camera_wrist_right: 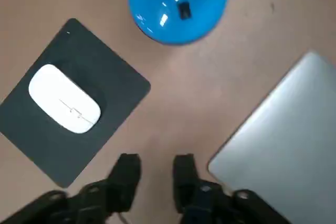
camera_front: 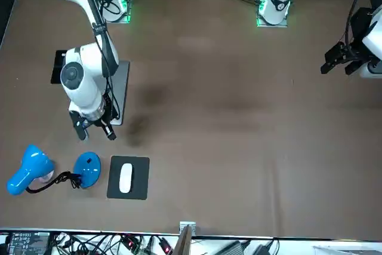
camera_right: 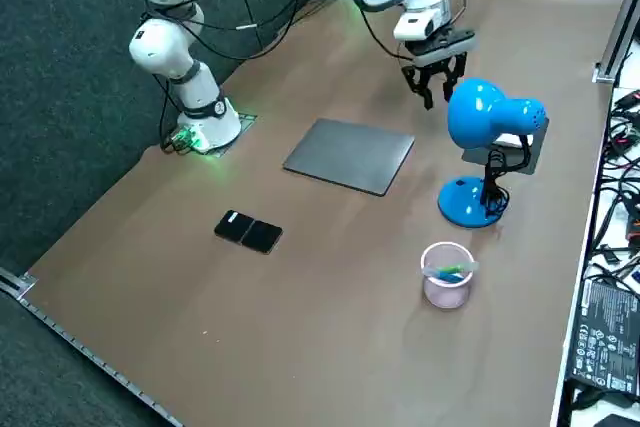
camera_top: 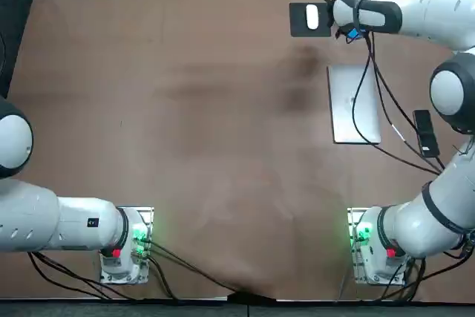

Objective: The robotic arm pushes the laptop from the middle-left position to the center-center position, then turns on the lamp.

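laptop [camera_wrist_right: 283,145] and lamp base [camera_wrist_right: 178,3] cut by wrist view's edge, hand [camera_wrist_right: 156,162] mostly hidden overhead

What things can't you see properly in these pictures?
- Lamp: the right arm covers nearly all of it in the top view; the wrist view shows only its base.
- Mouse: hidden behind the lamp head in the right side view.
- Laptop: cut off by the wrist view's edge.
- Cup: contents too small, right side view.
- Right gripper, open, hovers between mouse pad and laptop.

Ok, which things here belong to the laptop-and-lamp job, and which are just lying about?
For the job: laptop, blue lamp, right claw, open, between laptop and mouse pad.
Lying about: mouse, mouse pad, black phone, cup.
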Action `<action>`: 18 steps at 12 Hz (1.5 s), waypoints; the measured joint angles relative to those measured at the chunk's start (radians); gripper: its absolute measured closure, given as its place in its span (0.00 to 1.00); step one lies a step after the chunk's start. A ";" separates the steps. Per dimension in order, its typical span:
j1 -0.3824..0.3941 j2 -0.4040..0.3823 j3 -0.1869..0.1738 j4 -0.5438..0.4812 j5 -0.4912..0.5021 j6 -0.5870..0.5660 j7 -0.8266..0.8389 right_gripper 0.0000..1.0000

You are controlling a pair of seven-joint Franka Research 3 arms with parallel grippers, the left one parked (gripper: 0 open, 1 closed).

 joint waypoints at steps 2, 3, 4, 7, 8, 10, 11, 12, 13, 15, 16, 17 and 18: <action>-0.001 0.027 0.000 0.030 -0.041 0.000 -0.058 0.62; -0.004 0.037 0.000 0.040 -0.048 0.000 -0.108 0.71; -0.009 0.044 0.000 0.046 -0.049 0.000 -0.160 0.83; -0.043 0.060 -0.002 0.054 -0.052 0.000 -0.312 0.93; -0.057 0.067 -0.003 0.060 -0.052 0.001 -0.362 0.93; -0.081 0.087 -0.003 0.086 -0.052 0.002 -0.409 0.97; -0.087 0.101 -0.003 0.104 -0.052 0.002 -0.417 0.98; -0.089 0.118 -0.003 0.125 -0.053 0.004 -0.422 0.98; -0.090 0.156 -0.003 0.168 -0.056 0.026 -0.422 0.98; -0.091 0.196 -0.003 0.202 -0.078 0.046 -0.423 0.98; -0.096 0.215 -0.003 0.215 -0.106 0.049 -0.423 0.98; -0.104 0.231 -0.004 0.225 -0.134 0.051 -0.423 0.98; -0.114 0.244 -0.004 0.233 -0.157 0.053 -0.423 0.98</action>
